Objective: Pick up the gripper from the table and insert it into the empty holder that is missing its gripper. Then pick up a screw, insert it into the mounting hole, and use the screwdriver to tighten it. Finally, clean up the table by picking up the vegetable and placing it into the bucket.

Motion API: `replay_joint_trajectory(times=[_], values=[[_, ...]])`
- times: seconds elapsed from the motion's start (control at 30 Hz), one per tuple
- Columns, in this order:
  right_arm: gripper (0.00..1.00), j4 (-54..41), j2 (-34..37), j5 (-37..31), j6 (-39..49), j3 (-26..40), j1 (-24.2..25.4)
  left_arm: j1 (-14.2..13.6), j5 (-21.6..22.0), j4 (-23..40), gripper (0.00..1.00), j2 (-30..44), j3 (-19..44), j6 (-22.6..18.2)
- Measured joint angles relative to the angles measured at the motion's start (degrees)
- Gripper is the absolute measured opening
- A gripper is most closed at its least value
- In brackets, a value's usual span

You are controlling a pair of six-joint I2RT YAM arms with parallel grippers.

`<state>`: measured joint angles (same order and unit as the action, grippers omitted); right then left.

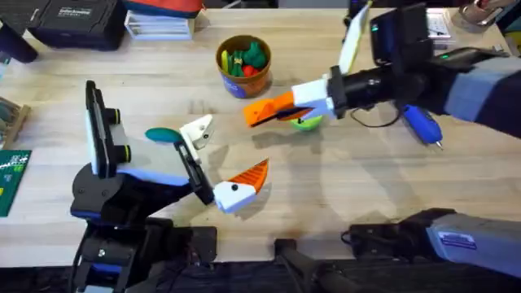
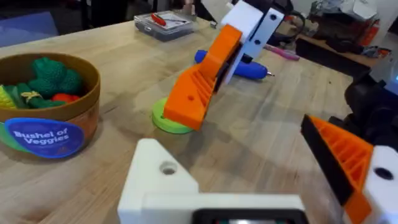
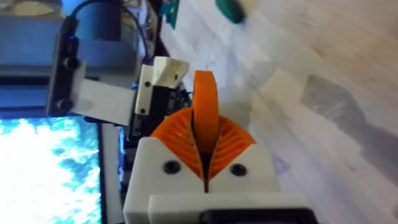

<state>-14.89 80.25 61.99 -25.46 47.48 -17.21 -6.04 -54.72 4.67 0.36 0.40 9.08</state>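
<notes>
My right gripper (image 1: 295, 102) is shut on the loose orange gripper finger (image 1: 259, 114), holding it in the air above a lime-green disc (image 1: 308, 122). In the right wrist view the pads (image 3: 233, 140) clamp that finger (image 3: 205, 99). My left gripper (image 1: 220, 155) is open: one side carries an orange finger (image 1: 248, 175), the other is a bare white holder (image 2: 163, 180) with a mounting hole. The teal vegetable (image 1: 163, 134) lies by the left arm. The bucket (image 1: 242, 65) stands at the back and the blue screwdriver (image 1: 422, 124) lies at the right. No screw can be made out.
The bucket (image 2: 43, 112) holds several toy vegetables. A clear parts box (image 2: 163, 22) sits beyond the screwdriver (image 2: 239, 65). Boxes and books line the table's far edge, and a green board (image 1: 10, 175) lies at the left edge.
</notes>
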Motion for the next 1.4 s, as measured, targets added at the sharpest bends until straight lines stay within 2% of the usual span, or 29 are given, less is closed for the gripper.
replay_joint_trajectory(times=[0.2,0.6,0.83,1.07,1.4], values=[[0.008,4.8,2.1,2.5,-8.0,0.0,-4.9,0.0,0.0,0.0,0.986,0.0,0.0,0.0],[0.008,19.4,7.4,7.6,-20.2,-0.1,-9.3,0.0,0.1,0.0,0.986,0.0,0.0,0.0],[0.008,23.6,12.3,11.0,-25.6,-0.1,-10.1,0.4,0.3,0.0,0.986,0.0,0.0,0.7],[0.007,33.0,13.9,11.7,-31.0,-0.1,-11.7,0.8,1.1,-0.1,0.986,0.0,0.0,0.6],[0.007,34.5,15.2,10.7,-35.4,-0.2,-12.3,1.0,2.3,-0.1,0.986,0.0,0.0,1.0]])
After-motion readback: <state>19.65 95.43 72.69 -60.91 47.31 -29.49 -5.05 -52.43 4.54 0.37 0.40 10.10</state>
